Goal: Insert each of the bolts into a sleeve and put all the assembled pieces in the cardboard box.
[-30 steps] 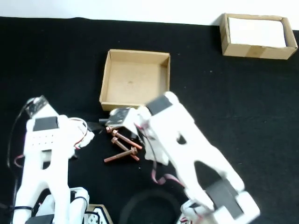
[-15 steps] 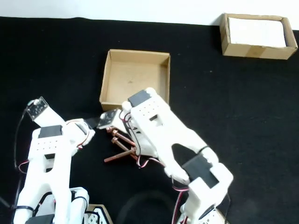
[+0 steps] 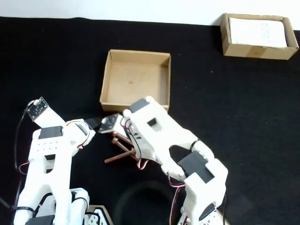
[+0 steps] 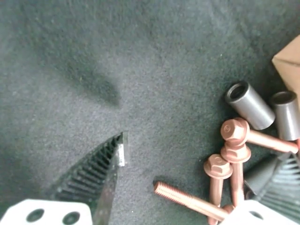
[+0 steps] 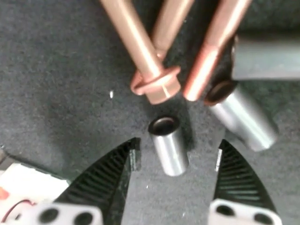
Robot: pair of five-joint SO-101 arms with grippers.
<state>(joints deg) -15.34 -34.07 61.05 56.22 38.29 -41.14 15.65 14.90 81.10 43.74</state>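
I've got one sleeve (image 5: pixel 168 145) lying on the dark surface (image 5: pixel 56 70), sitting between the spread fingers of my right tool (image 5: pixel 176 157). It's touching neither finger, so the tool's open and holding nothing. A second sleeve (image 5: pixel 243 119) lies just beside it. The bolts (image 5: pixel 140 42) fan out past the sleeves' open ends, one head close to the first sleeve's mouth. My left tool (image 4: pixel 187 157) hangs wide open over the surface, empty, next to the same cluster. In the high view, the cardboard box (image 3: pixel 136 79) sits just beyond the pile.
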